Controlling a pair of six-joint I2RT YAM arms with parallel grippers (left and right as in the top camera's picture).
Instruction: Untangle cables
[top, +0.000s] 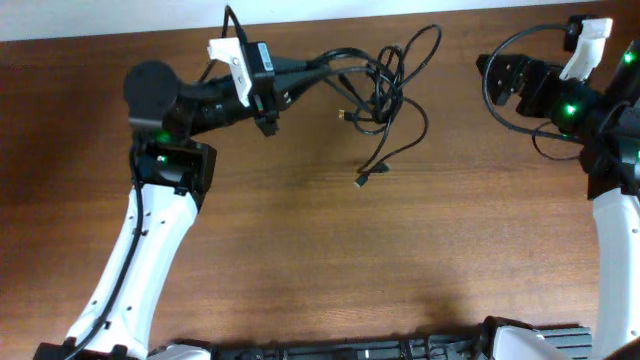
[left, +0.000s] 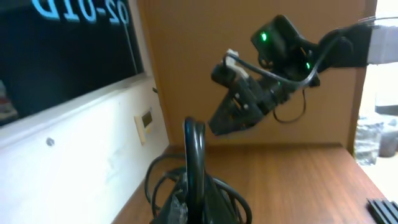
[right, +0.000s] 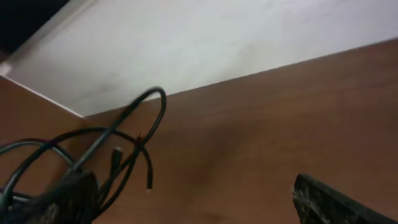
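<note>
The cables (top: 385, 85) are thin black cords tangled in loops at the far middle of the table, with plug ends trailing toward the front (top: 362, 180). My left gripper (top: 305, 68) reaches in from the left and is shut on the bundle's left side. In the left wrist view a cable loop (left: 194, 155) stands upright between the closed jaws of that gripper (left: 194, 208). My right gripper (top: 489, 82) hovers open to the right of the tangle, apart from it. In the right wrist view its fingers (right: 329, 202) are spread wide, and cable loops (right: 146, 118) lie at the left beside the other finger.
The white wall (right: 205, 43) runs along the table's far edge just behind the tangle. The wooden table (top: 330, 260) spreads bare toward the front. The right arm (left: 267, 81) shows in the left wrist view. A dark strip (top: 400, 350) lies along the front edge.
</note>
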